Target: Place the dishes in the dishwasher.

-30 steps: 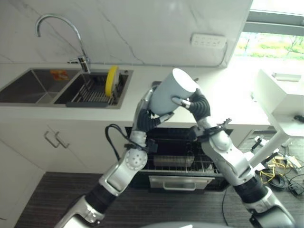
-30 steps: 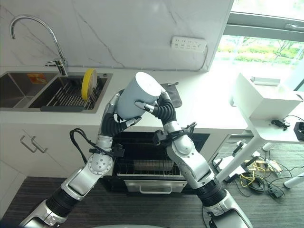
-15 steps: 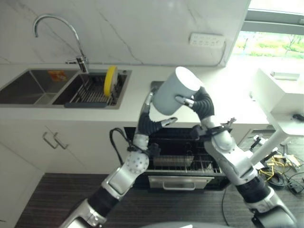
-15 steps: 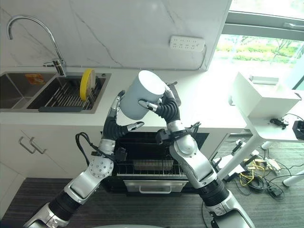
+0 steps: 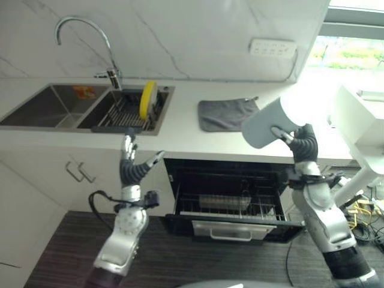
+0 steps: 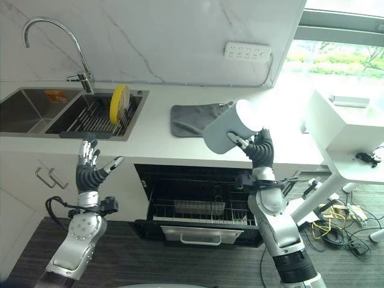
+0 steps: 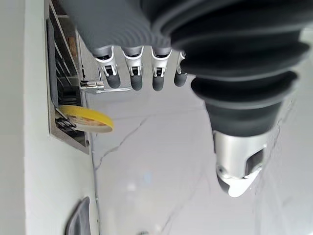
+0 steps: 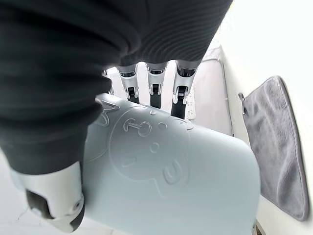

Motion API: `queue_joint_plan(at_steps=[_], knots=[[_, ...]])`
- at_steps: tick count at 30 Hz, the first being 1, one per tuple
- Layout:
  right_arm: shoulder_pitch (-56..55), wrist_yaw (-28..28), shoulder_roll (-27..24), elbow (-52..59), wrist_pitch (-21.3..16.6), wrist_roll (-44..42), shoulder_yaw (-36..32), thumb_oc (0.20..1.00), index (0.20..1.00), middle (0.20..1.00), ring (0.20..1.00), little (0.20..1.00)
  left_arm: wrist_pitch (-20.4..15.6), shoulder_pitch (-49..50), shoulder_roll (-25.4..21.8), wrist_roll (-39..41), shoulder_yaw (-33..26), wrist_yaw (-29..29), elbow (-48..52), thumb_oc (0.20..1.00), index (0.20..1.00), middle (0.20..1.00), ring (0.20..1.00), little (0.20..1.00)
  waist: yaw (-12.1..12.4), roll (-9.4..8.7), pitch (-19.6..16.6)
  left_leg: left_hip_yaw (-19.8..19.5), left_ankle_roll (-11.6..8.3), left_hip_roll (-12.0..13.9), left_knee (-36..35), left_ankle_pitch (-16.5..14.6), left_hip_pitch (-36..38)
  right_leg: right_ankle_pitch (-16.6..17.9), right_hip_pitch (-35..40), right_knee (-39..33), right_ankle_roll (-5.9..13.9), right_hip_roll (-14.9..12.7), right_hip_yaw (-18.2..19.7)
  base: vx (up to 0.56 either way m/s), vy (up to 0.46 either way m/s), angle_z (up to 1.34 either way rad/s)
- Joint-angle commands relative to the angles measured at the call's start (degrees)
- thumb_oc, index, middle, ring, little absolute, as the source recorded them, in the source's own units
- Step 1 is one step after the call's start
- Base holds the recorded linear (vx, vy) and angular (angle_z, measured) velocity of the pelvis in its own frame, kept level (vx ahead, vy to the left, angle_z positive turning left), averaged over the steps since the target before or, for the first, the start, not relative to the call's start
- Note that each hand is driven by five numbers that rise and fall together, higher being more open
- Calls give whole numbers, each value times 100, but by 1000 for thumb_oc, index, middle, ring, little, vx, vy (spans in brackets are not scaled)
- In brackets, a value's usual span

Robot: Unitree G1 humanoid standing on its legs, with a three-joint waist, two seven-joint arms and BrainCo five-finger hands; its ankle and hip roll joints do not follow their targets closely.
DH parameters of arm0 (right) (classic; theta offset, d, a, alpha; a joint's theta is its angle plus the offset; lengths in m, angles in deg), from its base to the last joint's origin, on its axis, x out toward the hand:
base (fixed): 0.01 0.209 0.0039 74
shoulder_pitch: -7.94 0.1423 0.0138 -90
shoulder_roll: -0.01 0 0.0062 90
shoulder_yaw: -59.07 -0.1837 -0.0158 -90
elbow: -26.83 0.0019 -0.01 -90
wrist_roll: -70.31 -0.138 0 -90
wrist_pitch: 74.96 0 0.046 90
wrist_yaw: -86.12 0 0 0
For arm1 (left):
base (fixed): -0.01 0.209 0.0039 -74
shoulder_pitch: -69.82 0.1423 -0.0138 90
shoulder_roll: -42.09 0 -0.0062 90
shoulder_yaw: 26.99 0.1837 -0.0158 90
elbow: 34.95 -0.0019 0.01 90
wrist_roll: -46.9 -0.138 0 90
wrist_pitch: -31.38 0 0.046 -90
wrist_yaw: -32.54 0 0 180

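The dishwasher (image 6: pixel 198 201) stands open, its door (image 6: pixel 192 231) down at 6 o'clock, and the wire rack (image 6: pixel 207 210) is reachable from above. The counter edge (image 6: pixel 180 153) overhangs it at 12 o'clock. A flat tray (image 6: pixel 192 207) occupies the rack's middle.

cup: pale blue-grey cup (image 6: pixel 230 127), tilted, held aloft, frame centre-right
plate: yellow plate (image 6: pixel 119 103) upright in sink rack (image 6: pixel 90 120), upper left
dishwasher: dishwasher (image 6: pixel 198 201) open, lower centre
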Motion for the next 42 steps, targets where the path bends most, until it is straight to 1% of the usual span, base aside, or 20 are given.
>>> queue_joint_plan(at_steps=[1, 2, 3, 5, 6, 7, 10, 14, 16, 19, 20, 22, 24, 27, 30, 31, 33, 36, 40, 42], knots=[[255, 327, -59, 704, -430, -290, -358, 200, 200, 200, 200, 200, -338, -490, -268, 106, 28, 366, 304, 1000, 1000, 1000, 1000, 1000, 41, -54, 48, -279, 174, -121, 35, -34, 143, 99, 264, 61, 128, -214, -347, 98, 1, 0], [197, 447, -87, 754, -407, -407, -406, 200, 200, 200, 200, 200, -312, -445, -303, 97, -41, 528, 373, 1000, 1000, 1000, 1000, 1000, 24, -59, 142, -300, 176, -174, 231, -8, 114, 22, 207, 289, 70, -180, -250, 0, 0, 0], [196, 568, -195, 797, -581, -523, -479, 200, 200, 200, 200, 200, -408, -530, -365, 284, -81, 879, 452, 1000, 1000, 1000, 1000, 1000, -9, -89, 527, -409, 183, -204, 1257, -256, -449, -303, -230, 1195, -45, -170, -158, -157, -6, -2], [305, 637, -228, 772, -721, -468, -499, 200, 200, 200, 200, 200, -476, -736, -393, 358, -51, 1143, 424, 1000, 1000, 1000, 1000, 1000, -59, -77, 798, -437, 178, -117, 1849, -478, -916, -576, -681, 1815, -97, -208, -149, -222, 9, 0], [387, 732, -233, 806, -673, -572, -516, 200, 200, 200, 200, 200, -245, -876, -407, 390, 32, 1490, 403, 1000, 1000, 1000, 1000, 1000, -107, -57, 944, -479, 168, -83, 2189, -584, -1188, -743, -951, 2185, -118, -235, -76, -152, 42, 1], [424, 784, -229, 840, -627, -619, -531, 200, 200, 200, 200, 200, -69, -938, -421, 475, 79, 1685, 398, 1000, 1000, 1000, 1000, 1000, -125, -41, 1003, -501, 156, -62, 2378, -628, -1371, -809, -1137, 2393, -120, -263, -62, -133, 56, -1], [589, 880, -257, 934, -541, -652, -558, 200, 200, 200, 200, 200, 12, -1140, -570, 482, 185, 1717, 390, 1000, 1000, 1000, 1000, 1000, -158, 29, 1259, -600, 190, -57, 3055, -763, -2127, -1022, -1954, 3242, -127, -423, 17, -186, 82, -12], [611, 893, -312, 1019, -586, -662, -626, 200, 200, 200, 200, 200, 249, -1257, -793, 24, 218, 2119, 546, 1000, 1000, 1000, 1000, 1000, -207, 63, 1511, -662, 192, -9, 3628, -919, -2789, -1194, -2661, 3959, -123, -548, 128, -148, 47, -20], [544, 977, -473, 1021, -596, -792, -631, 200, 200, 200, 200, 200, 682, -1337, -1108, -116, 368, 2733, 534, 1000, 1000, 1000, 1000, 1000, -329, 110, 1618, -621, 206, 83, 3972, -1043, -3038, -1272, -2951, 4281, -120, -614, 242, -27, 99, -14], [472, 1130, -638, 952, -619, -983, -673, 200, 200, 200, 200, 200, 1295, -1353, -1380, 246, 475, 2866, 418, 1000, 1000, 1000, 1000, 1000, -404, 174, 1650, -537, 207, 130, 4089, -1110, -3022, -1312, -3000, 4425, -85, -674, 258, 73, 97, -11], [480, 1145, -681, 956, -602, -1008, -676, 200, 200, 200, 200, 200, 1620, -1339, -1439, 267, 504, 3017, 374, 1000, 1000, 1000, 1000, 1000, -418, 196, 1674, -520, 205, 139, 4119, -1120, -3023, -1322, -3005, 4452, -74, -694, 271, 79, 95, -15], [530, 1146, -817, 1049, -486, -1107, -703, 200, 200, 200, 200, 200, 2314, -1314, -1640, -266, 692, 3410, 327, 1000, 1000, 1000, 1000, 1000, -457, 276, 1723, -523, 202, 123, 4085, -1078, -3006, -1311, -3047, 4511, -37, -716, 317, 71, 92, -2], [560, 1128, -933, 1099, -393, -1218, -678, 200, 200, 200, 200, 200, 3169, -1348, -1847, -430, 880, 3991, 301, 1000, 1000, 1000, 1000, 1000, -489, 301, 1749, -497, 204, 127, 4082, -1057, -2955, -1280, -3015, 4493, -15, -724, 332, 77, 54, -5], [543, 1160, -1015, 1134, -314, -1247, -616, 200, 200, 200, 200, 200, 3842, -1353, -1959, -786, 1149, 4403, 192, 1000, 1000, 1000, 1000, 1000, -569, 337, 1767, -450, 208, 151, 4005, -1006, -2816, -1251, -2898, 4404, 8, -714, 349, 100, 56, -9], [565, 1231, -1047, 1126, -225, -1328, -562, 200, 200, 200, 200, 200, 4253, -1483, -1955, -1271, 1474, 4739, -45, 1000, 1000, 1000, 1000, 1000, -669, 341, 1763, -396, 234, 186, 3979, -986, -2688, -1232, -2781, 4323, 18, -705, 378, 107, 51, -2], [612, 1313, -1016, 1103, -146, -1348, -543, 200, 200, 200, 200, 200, 4506, -1576, -1870, -1678, 1657, 4933, -240, 1000, 1000, 1000, 1000, 1000, -714, 330, 1744, -375, 250, 196, 3974, -975, -2651, -1230, -2738, 4305, 19, -694, 383, 113, 45, -5], [676, 1377, -989, 1094, -50, -1370, -519, 200, 200, 200, 200, 200, 4790, -1708, -1769, -2076, 1847, 5084, -542, 1000, 1000, 1000, 1000, 1000, -761, 309, 1728, -349, 255, 227, 4016, -959, -2628, -1238, -2693, 4299, 13, -682, 396, 89, 30, -5], [740, 1465, -870, 1098, 171, -1368, -458, 200, 200, 200, 200, 200, 4996, -1943, -1509, -2557, 2141, 5206, -1277, 1000, 1000, 1000, 1000, 1000, -856, 261, 1666, -284, 285, 279, 4069, -984, -2560, -1247, -2624, 4318, 12, -673, 406, 115, 25, -5], [697, 1659, -624, 1074, 431, -1268, -365, 200, 200, 200, 200, 200, 4907, -2220, -1007, -2825, 2392, 4866, -2382, 1000, 1000, 1000, 1000, 1000, -1000, 168, 1527, -181, 329, 363, 4212, -1044, -2485, -1258, -2542, 4389, 9, -655, 458, 174, 16, -11], [557, 1834, -562, 1080, 529, -1265, -436, 200, 200, 200, 200, 200, 4884, -2227, -817, -3101, 2417, 4934, -2773, 1000, 1000, 1000, 1000, 1000, -1057, 135, 1450, -141, 338, 398, 4291, -1071, -2461, -1265, -2508, 4427, 7, -646, 473, 148, 6, -22]])
